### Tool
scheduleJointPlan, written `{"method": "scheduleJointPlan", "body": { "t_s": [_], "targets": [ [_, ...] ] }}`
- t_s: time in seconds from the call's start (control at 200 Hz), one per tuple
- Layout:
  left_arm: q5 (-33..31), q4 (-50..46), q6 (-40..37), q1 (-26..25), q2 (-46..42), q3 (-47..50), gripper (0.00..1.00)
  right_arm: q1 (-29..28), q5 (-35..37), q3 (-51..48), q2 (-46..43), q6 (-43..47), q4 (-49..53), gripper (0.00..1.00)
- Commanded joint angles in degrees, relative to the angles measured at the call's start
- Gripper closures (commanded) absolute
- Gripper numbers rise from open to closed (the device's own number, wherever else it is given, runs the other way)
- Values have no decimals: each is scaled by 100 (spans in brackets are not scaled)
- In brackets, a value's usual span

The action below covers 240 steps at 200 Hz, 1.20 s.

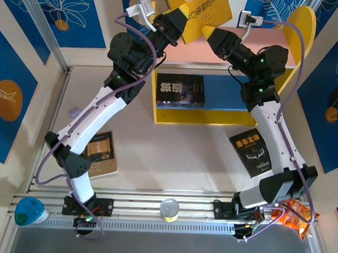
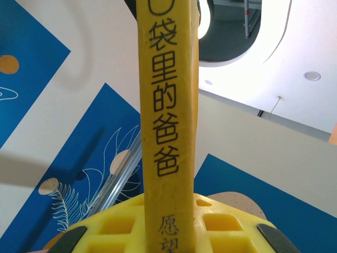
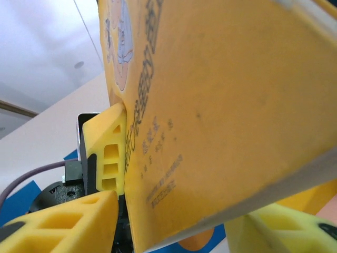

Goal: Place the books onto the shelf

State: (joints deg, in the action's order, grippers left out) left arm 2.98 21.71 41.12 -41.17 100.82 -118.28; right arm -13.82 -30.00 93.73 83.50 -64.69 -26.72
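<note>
A bright yellow book (image 1: 202,14) hangs in the air above the shelf (image 1: 303,28). My left gripper (image 1: 175,26) is shut on its lower left part. In the left wrist view the spine (image 2: 167,121) stands upright between that gripper's (image 2: 168,224) yellow fingers. My right gripper (image 1: 210,32) sits at the book's lower right corner. The right wrist view has the cover (image 3: 221,105) slanting between my right gripper's (image 3: 174,234) spread fingers, which stand open around it. A black book (image 1: 180,91) lies on the shelf's blue lower board. Another black book (image 1: 253,155) and a brown one (image 1: 102,153) lie on the table.
An orange snack bag (image 1: 293,217) lies by the right arm's base. A small round cup (image 1: 169,210) stands on the front rail and a teal item (image 1: 28,211) at the front left. Blue patterned walls enclose the table on three sides.
</note>
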Motion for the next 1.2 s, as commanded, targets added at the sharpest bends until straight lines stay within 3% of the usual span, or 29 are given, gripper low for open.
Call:
{"method": "scheduleJointPlan", "body": {
  "t_s": [0.0,0.325,0.57,0.885,1.196],
  "targets": [
    [149,659,124,-44,-22,-45,100,-32,64,37,43,-188,-483,53],
    [142,611,116,-49,-12,11,100,-6,-3,-21,210,-532,-1050,78],
    [80,125,-14,-33,-37,26,100,4,-131,-126,195,-501,-1457,92],
    [-41,-648,-558,13,-671,717,50,55,-335,-372,-83,-11,-1214,96],
    [282,-2639,-1152,255,-1525,1318,39,237,-822,-818,-559,784,-806,100]
  ]
}}
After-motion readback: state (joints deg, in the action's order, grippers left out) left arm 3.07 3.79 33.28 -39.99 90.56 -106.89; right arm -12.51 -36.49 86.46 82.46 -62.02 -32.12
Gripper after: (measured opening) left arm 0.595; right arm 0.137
